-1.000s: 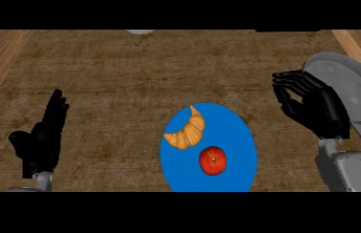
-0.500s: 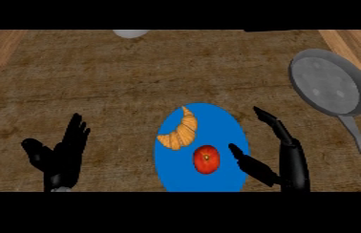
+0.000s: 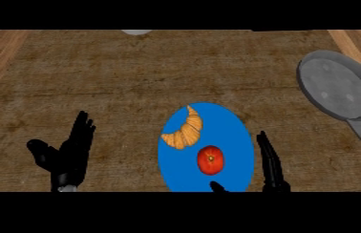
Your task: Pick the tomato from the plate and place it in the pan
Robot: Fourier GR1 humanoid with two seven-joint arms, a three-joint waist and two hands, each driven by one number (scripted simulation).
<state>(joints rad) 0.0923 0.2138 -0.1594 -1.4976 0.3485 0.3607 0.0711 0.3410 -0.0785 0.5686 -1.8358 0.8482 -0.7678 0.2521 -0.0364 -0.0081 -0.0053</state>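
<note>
tomato (image 3: 210, 160) on plate (image 3: 233, 132) | right hand (image 3: 270, 165) beside, seemingly open

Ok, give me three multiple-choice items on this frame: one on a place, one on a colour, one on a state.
1. Where does the tomato lie?
A. in the pan
B. on the plate
C. on the bare counter

2. What colour is the plate?
A. blue
B. white
C. green

3. How is the right hand?
A. curled round the tomato
B. open beside the plate
C. resting in the pan

Answers:
1 B, it sits below the croissant on the plate.
2 A, its bare surface is blue.
3 B, its fingers are straight, apart from the tomato; the pan holds nothing.
</note>
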